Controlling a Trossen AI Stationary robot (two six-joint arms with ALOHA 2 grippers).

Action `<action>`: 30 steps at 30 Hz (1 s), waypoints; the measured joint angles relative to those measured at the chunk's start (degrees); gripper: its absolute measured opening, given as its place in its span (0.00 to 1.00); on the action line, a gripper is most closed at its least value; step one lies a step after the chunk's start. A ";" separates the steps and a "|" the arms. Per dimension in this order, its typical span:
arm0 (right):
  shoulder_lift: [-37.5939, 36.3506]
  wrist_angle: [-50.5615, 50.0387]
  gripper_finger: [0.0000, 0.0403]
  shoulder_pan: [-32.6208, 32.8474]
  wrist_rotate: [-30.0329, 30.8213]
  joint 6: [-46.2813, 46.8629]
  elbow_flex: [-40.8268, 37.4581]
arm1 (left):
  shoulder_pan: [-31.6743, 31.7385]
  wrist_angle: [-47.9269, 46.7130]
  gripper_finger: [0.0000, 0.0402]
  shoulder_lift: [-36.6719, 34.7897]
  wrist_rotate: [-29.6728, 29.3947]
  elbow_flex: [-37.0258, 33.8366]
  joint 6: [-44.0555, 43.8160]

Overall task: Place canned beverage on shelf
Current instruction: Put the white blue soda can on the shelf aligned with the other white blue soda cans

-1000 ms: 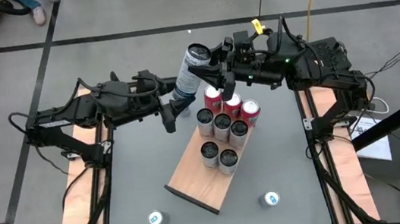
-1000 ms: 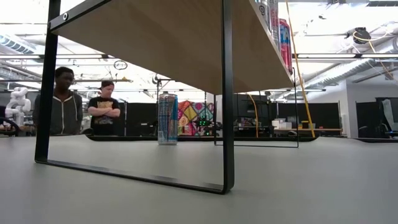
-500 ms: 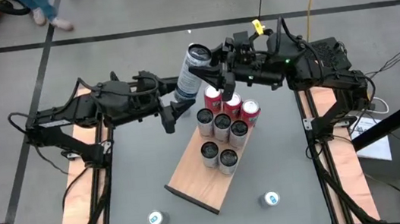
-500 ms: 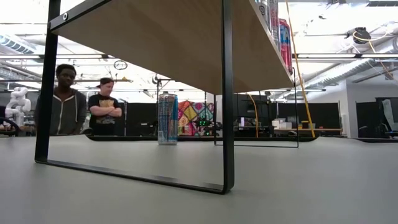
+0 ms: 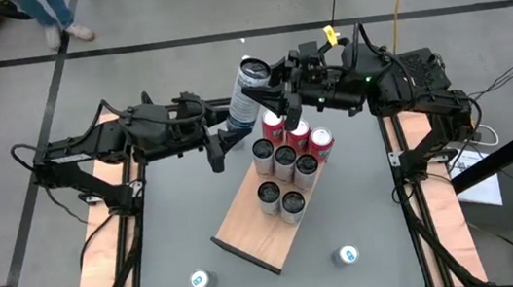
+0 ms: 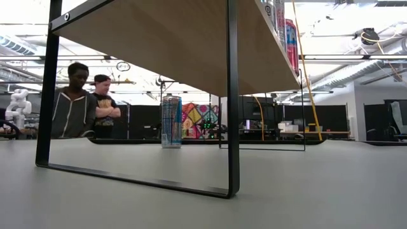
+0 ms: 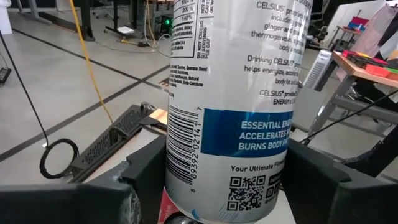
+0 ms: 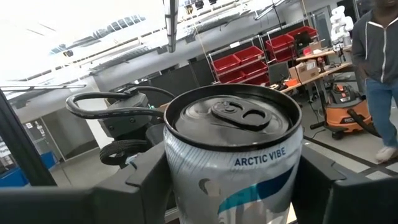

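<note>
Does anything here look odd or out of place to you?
One thing: a white and blue can hangs tilted in the air above the far end of the shelf, with both the left gripper and the right gripper around it. The cans on the shelf stand upright. Nothing looks spilled or dented.

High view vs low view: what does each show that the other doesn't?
High only: both arms holding a tilted white-and-blue can between the left tool and right tool, and two loose cans at the table's near edge. Low only: the upper bodies of two people behind the table. Both: the light-brown wooden shelf carrying cans.
</note>
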 joint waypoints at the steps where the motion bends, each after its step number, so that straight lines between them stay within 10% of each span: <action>1: 0.00 -0.11 0.55 0.00 0.00 0.02 0.00 | 0.00 -0.18 0.62 0.00 0.15 0.00 -0.21; 30: 0.04 -0.19 0.65 0.02 -5.79 0.60 0.00 | -0.01 -0.40 0.61 -0.19 9.85 0.00 -2.35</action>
